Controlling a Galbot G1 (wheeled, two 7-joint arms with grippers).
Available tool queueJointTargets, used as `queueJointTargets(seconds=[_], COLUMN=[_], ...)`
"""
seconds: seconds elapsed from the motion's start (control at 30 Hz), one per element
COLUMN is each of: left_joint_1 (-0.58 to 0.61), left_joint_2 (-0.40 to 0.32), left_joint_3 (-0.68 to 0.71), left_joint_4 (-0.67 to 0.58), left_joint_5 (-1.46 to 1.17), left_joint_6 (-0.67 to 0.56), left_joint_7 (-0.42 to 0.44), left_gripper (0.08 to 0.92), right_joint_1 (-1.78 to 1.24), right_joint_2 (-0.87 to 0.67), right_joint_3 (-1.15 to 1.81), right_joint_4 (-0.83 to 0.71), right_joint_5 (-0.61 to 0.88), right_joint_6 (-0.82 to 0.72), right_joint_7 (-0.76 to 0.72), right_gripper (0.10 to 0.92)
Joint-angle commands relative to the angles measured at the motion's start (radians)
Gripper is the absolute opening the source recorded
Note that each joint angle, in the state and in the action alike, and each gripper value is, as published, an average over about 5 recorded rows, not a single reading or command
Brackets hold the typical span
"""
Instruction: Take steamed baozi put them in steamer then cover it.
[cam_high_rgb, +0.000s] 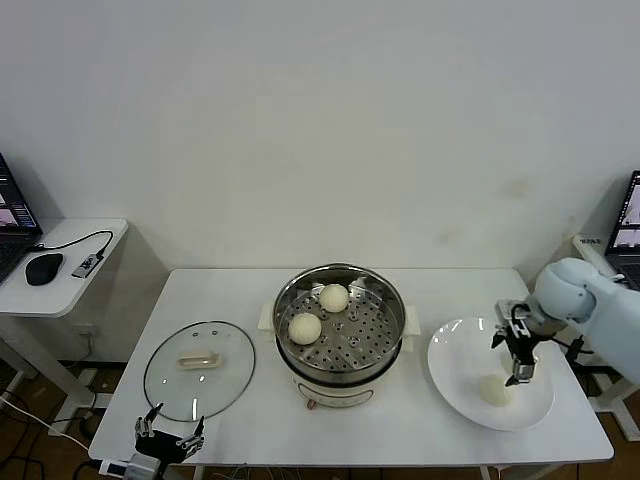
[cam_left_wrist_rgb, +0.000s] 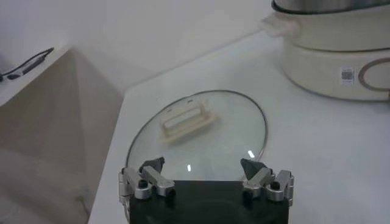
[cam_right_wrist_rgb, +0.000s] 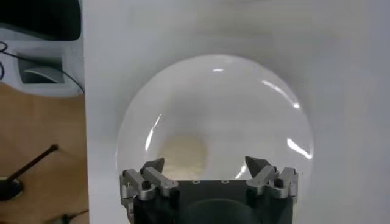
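Stainless steel is gleaming at the middle of the white tabletop (cam_high_rgb: 450, 280), where the steamer (cam_high_rgb: 340, 325) is already carrying two steamed baozi (cam_high_rgb: 334, 297) on its perforated floor. We are working with the right pincer (cam_high_rgb: 518, 352), which is hanging with its jaws spread wide and holding nothing, directly over the white plate (cam_high_rgb: 455, 375) on the steamer's right. Two more buns are lying on that plate, one partly hidden behind the pincer, the other just below and slightly off the pincer's line (the right wrist view shows it (cam_right_wrist_rgb: 183, 153) toward one finger rather than centred between the two).

That offset is what we are judging to be the main risk: if we descend as we are, one fingertip could press into the soft dough or nudge the bun across the smooth plate instead of straddling it. Squeezing too hard could also dent it, and a loose grip could drop it during the carry over the steamer's raised rim.

The left pincer (cam_high_rgb: 168, 432) is waiting, likewise released and empty, at the tabletop's near edge just beside the glass lid (cam_high_rgb: 199, 368), which is lying flat well left of the steamer. Nothing is standing between plate and steamer.
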Motion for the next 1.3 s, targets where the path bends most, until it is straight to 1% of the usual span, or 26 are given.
queueJointTargets(seconds=[0.03,0.7,1.3], left_joint_1=[-0.003,-0.011,-0.024], left_joint_2=[-0.001,-0.006,-0.004], left_joint_3=[0.003,0.013,0.015], left_joint_4=[0.01,0.032,0.049], left_joint_5=[0.003,0.019,0.019], left_joint_6=[0.0,-0.003,-0.003], left_joint_7=[-0.001,-0.002,-0.001], left_gripper=[0.823,0.823,0.823], right_joint_1=[-0.106,-0.189,-0.182], right_joint_2=[0.006,0.036,0.055], right_joint_3=[0.065,0.107,0.101], right_joint_4=[-0.024,-0.045,-0.07], right_joint_5=[-0.051,-0.087,-0.078], right_joint_6=[0.014,0.019,0.02], right_joint_7=[0.009,0.039,0.084], right_gripper=[0.823,0.823,0.823])
